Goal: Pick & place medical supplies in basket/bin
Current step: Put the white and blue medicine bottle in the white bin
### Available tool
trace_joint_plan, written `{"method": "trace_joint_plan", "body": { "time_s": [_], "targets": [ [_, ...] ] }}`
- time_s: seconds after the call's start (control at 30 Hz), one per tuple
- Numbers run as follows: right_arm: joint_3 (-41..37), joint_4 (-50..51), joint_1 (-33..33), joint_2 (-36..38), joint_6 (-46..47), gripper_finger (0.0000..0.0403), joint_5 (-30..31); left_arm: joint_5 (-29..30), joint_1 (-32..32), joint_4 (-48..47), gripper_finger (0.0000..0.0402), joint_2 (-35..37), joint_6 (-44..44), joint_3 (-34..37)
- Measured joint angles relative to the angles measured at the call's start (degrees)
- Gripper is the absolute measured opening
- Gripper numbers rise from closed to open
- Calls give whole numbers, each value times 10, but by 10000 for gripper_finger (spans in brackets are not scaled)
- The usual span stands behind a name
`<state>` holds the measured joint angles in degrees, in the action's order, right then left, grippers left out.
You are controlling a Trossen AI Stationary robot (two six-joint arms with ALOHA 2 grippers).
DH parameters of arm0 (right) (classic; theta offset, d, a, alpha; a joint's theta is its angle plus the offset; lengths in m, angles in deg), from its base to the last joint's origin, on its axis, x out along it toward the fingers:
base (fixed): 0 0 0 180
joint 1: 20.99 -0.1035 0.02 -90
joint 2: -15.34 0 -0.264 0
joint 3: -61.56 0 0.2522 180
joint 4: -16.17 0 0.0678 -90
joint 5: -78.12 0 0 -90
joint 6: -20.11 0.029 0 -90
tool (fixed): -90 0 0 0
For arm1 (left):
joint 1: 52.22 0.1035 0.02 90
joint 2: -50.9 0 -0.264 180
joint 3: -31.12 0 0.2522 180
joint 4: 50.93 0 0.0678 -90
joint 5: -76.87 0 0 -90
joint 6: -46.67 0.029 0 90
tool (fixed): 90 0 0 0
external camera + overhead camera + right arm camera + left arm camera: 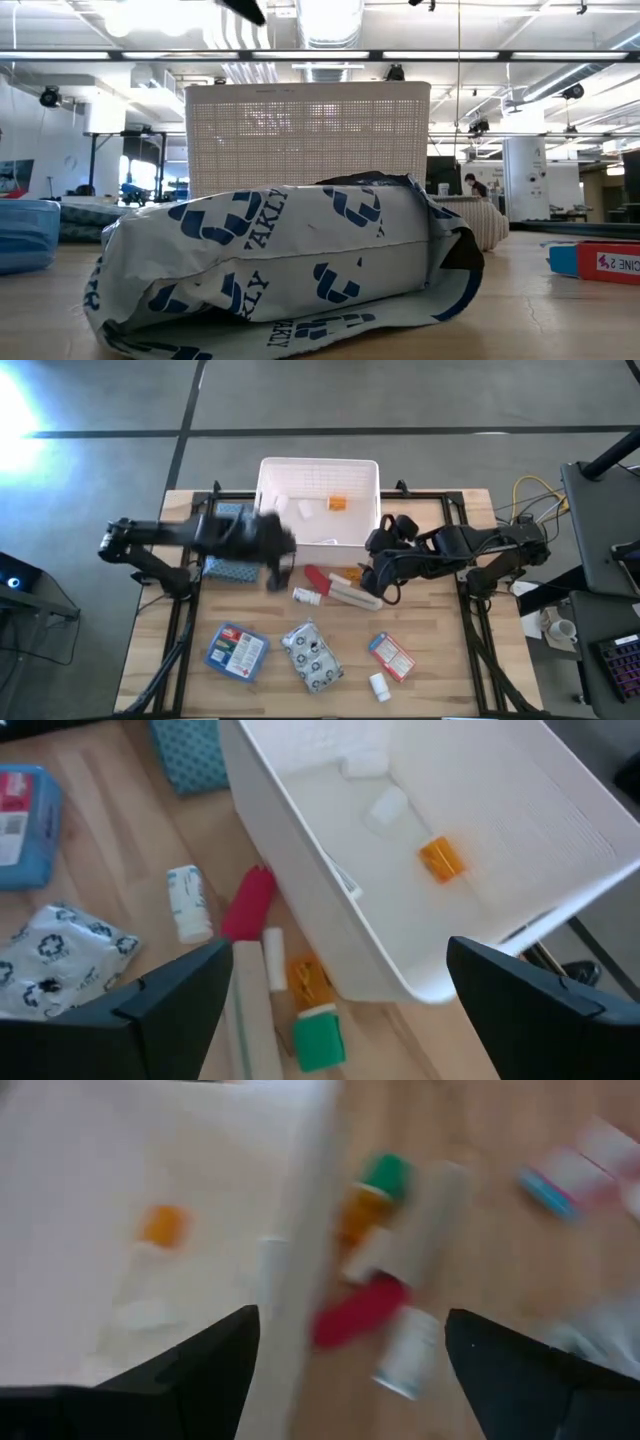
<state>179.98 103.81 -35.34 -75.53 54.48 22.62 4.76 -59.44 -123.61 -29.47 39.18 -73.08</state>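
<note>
My left end effector (pixel 272 555) hangs over the table (pixel 440 660) at the near left corner of the white basket (pixel 318 468), its two fingers (pixel 195 1370) spread apart with nothing between them; through its wrist camera I look down past them onto the basket's near wall, with the basket floor on one side and loose supplies on the other. Inside the basket lie a small orange item (pixel 338 503) and a couple of white pieces (pixel 306 507). Just outside that wall, beside my left end effector, sit a red tube (pixel 318 577), a white pill bottle (pixel 307 597) and a cream tube (pixel 352 595), all close together on the wood. My right end effector (pixel 382 565) hovers at the basket's near right corner, just beside the same cluster, its fingers (pixel 165 1000) also wide apart and empty. Nearer the front edge of the table, well apart from both end effectors, lie a blue flat packet (pixel 236 650), the grey-white spotted pouch (pixel 312 657), a red-white packet (pixel 391 656) and a small white bottle (pixel 379 686). A blue checked cloth (pixel 228 567) lies under my left arm.
</note>
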Motion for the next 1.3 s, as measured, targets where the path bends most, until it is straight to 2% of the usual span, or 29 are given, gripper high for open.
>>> {"method": "trace_joint_plan", "body": {
  "time_s": [0.1, 0.2, 0.3, 0.37, 0.53, 0.7, 1.03, 1.3],
  "targets": [
    [0, -18, 1, 0, -15, 359, 0, -3, -68, 5, 296, 2, 3, 43],
    [0, -37, 4, 0, -20, 359, 0, 4, -96, 25, 296, -2, 0, 99],
    [0, -45, 7, 0, -20, 359, 0, 5, -97, 78, 296, -5, -28, 168],
    [0, -45, 7, 0, -20, 359, 0, 5, -90, 148, 296, -6, -36, 217],
    [0, -43, 6, 0, -7, 359, -6, 5, -77, 342, 296, -7, 6, 328],
    [0, -42, 6, 0, 11, 359, -26, 5, -68, 442, 296, -8, 10, 405],
    [0, -42, 7, 0, 16, 359, -29, 6, -45, 574, 296, -8, 10, 493],
    [-1, -41, 8, 0, 17, 359, -29, -9, -10, 606, 296, -14, 15, 514]
  ]
}}
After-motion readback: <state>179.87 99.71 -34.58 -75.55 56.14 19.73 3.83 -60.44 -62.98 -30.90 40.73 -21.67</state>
